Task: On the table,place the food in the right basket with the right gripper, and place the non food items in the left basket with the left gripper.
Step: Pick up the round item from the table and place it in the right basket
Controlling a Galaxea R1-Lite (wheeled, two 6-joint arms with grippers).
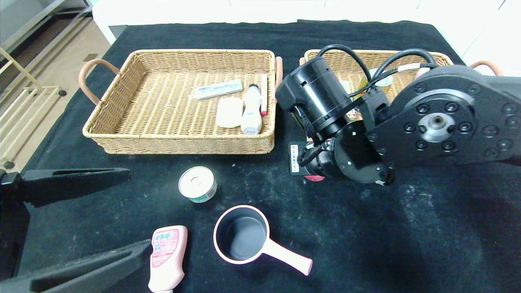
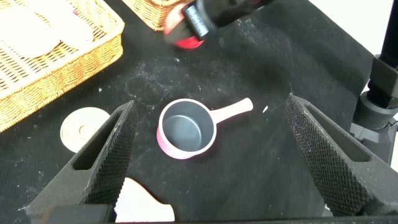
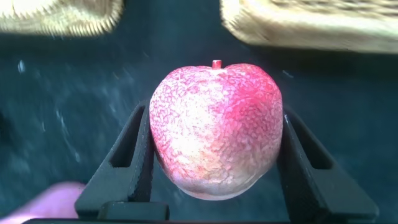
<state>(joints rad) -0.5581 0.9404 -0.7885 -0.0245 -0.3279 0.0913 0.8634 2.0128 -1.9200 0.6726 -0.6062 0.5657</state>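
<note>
My right gripper (image 3: 214, 113) is shut on a red apple (image 3: 214, 130), its fingers pressed against both sides. In the head view only a red sliver of the apple (image 1: 314, 178) shows under the right arm, just before the gap between the left basket (image 1: 122, 142) and the right basket (image 1: 407, 55). My left gripper (image 1: 136, 211) stands open and holds nothing at the table's near left. Between its fingers in the left wrist view lies a pink pot (image 2: 186, 129). A pink bottle (image 1: 167, 256) lies by its lower finger, and a round tin (image 1: 197, 184) sits beyond.
The left basket holds a tube (image 1: 217, 89), a white bar (image 1: 229, 112), a white bottle (image 1: 251, 110) and a pen (image 1: 264, 95). A can (image 1: 382, 83) shows in the right basket behind the right arm. The black cloth drops off at the left edge.
</note>
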